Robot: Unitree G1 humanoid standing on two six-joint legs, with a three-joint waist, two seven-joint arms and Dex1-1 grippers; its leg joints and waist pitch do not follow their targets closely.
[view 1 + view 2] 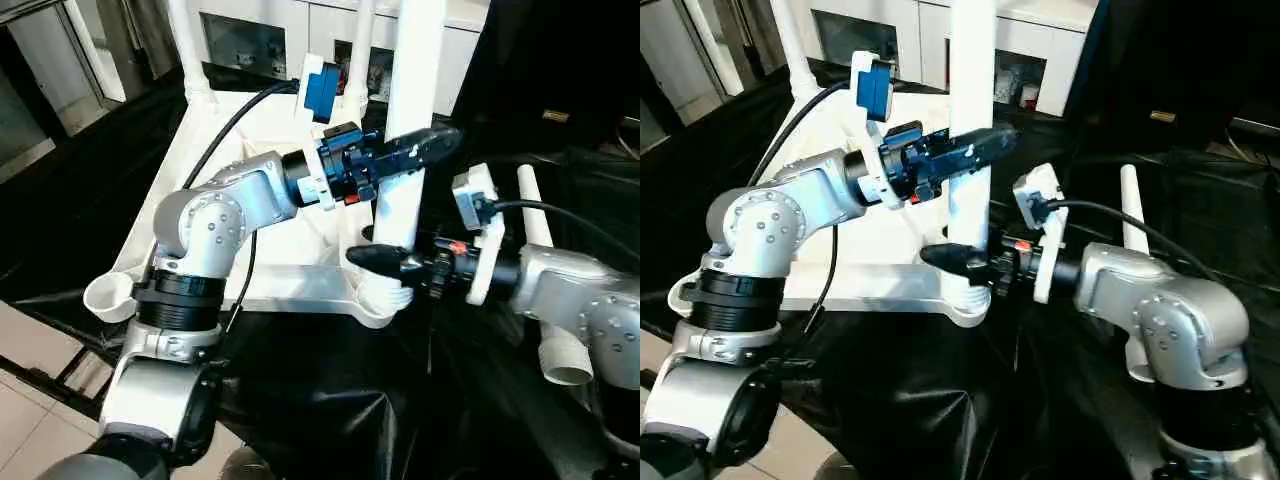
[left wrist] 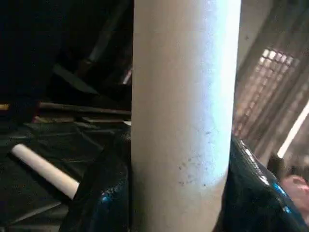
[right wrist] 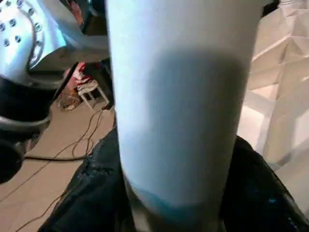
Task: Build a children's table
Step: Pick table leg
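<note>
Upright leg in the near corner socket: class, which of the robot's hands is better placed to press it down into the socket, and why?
Probably the left hand: it clamps the leg higher up, with shaft below to travel. The right hand grips just above the socket.

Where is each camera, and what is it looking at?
Left eye view: on the head, looking down at the tabletop; silver arms show.
Right eye view: beside it, same scene; the left gripper and right gripper clamp the upright leg.
Left wrist view: looks along black fingers at that leg.
Right wrist view: the same, lower down.
All share the leg.
</note>
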